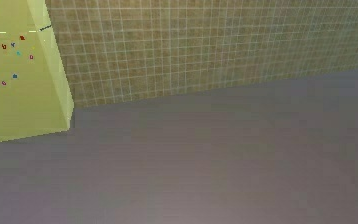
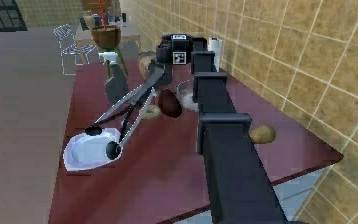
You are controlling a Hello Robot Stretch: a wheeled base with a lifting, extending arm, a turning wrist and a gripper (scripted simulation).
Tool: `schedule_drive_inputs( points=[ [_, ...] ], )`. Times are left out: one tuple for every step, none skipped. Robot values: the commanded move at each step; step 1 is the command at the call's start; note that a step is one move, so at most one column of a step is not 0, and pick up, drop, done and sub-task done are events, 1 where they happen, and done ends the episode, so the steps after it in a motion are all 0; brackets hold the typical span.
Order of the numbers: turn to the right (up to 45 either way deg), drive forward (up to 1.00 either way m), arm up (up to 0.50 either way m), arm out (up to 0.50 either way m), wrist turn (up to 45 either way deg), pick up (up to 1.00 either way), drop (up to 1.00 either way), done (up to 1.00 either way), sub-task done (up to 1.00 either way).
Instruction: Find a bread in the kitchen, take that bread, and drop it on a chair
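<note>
Arm (image 2: 222, 125) stretches across the table (image 2: 77, 100), likely after the brown lump (image 2: 169, 102) near your gripper (image 2: 105, 140). With a white dish (image 2: 79, 155) at its tip, you cannot tell whether it holds anything.

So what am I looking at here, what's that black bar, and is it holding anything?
Both pictures come from cameras on one wheeled robot. The forward view looks ahead: a yellow-green cabinet dotted with magnets, a tan tiled wall, grey floor. The arm side view looks out where the arm reaches. The dark square bar is its arm, ending in a gripper with two thin fingers. The dark red tabletop carries a white dish, a brown rounded lump, perhaps bread, a tan lump and a spray bottle. The dish lies at the fingers' ends, so I cannot tell whether anything is held.
</note>
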Motion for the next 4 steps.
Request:
schedule_drive_inputs(
  points=[
    [0.0, 0.00, 0.00, 0.00, 45.0, 0.00, 0.00, 0.00, 0.00],
    [0.0, 0.00, 0.00, 0.00, 45.0, 0.00, 0.00, 0.00, 0.00],
    [0.0, 0.00, 0.00, 0.00, 18.0, 0.00, 0.00, 0.00, 0.00],
    [0.0, 0.00, -0.14, 0.00, 0.0, 0.00, 0.00, 0.00, 0.00]
  ],
)
